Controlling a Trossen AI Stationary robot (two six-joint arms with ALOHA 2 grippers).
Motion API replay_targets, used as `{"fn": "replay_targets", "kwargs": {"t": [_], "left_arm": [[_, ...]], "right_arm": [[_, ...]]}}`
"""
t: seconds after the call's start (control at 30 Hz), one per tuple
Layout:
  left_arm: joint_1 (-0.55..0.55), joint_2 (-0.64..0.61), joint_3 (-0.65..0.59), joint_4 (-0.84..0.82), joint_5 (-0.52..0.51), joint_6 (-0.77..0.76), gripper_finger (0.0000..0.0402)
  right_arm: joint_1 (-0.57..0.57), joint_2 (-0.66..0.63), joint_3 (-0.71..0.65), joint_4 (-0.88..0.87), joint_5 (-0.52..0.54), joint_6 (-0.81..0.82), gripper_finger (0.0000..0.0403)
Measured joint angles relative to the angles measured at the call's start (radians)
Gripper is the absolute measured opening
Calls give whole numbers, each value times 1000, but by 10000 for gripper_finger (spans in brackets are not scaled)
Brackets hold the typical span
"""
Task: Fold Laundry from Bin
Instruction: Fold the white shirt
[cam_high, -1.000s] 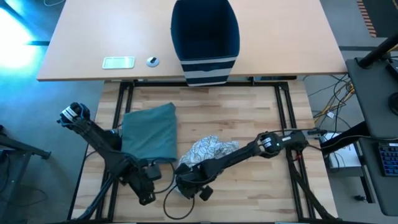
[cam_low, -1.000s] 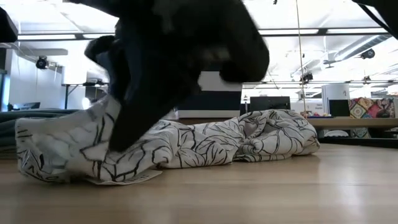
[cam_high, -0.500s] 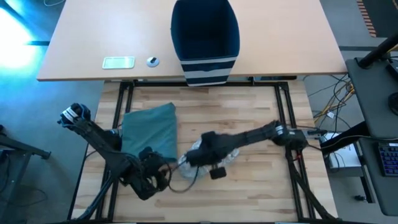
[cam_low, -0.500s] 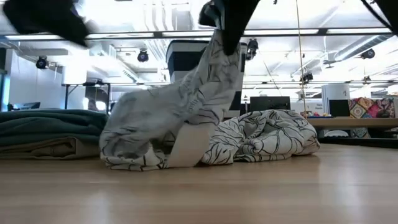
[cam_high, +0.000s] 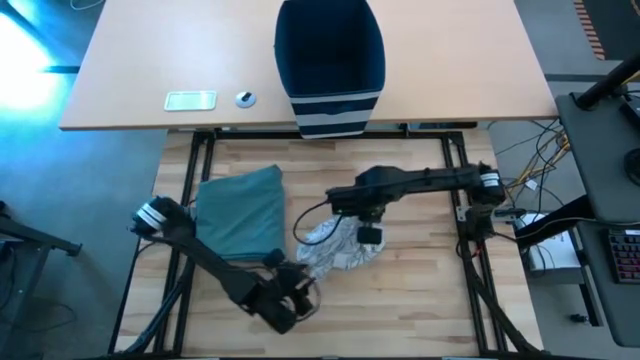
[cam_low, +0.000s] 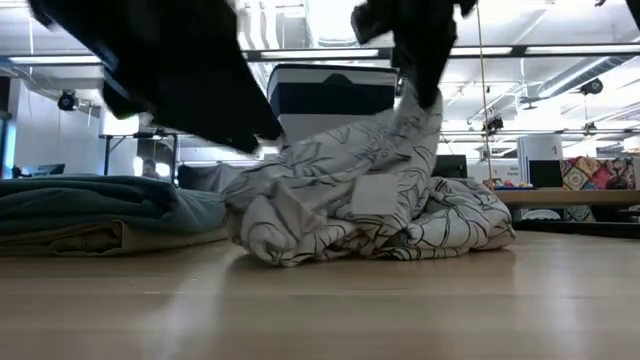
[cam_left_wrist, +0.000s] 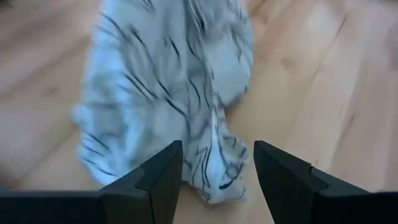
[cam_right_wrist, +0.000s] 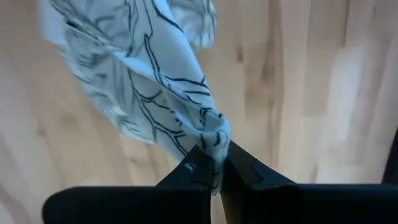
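One folded teal-green cloth garment (cam_high: 240, 212) lies beside the spread, empty left claw (cam_left_wrist: 216, 171); the right claw (cam_right_wrist: 214, 163), pinched on the white leaf-print cloth (cam_high: 335, 245), leaves it unfolded.

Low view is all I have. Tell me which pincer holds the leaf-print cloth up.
Observer: The right pincer, shut on a bunched edge of the leaf-print cloth.
Operator: Report the left one.
Observer: The left pincer is open and empty, low over the table, with the cloth's edge just ahead of it.
Operator: Check the bin.
Observer: The bin stands upright on the far desk; from above, nothing shows inside it.
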Motion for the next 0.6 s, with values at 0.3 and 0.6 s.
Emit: {"fn": "replay_targets", "kwargs": {"t": [0.3, 0.6], "left_arm": [[41, 94, 158, -267, 64, -61, 183], [120, 95, 117, -158, 83, 226, 183]], "right_arm": [[-41, -108, -175, 18, 0, -107, 9], [-75, -165, -268, 169, 0, -143, 9]]}}
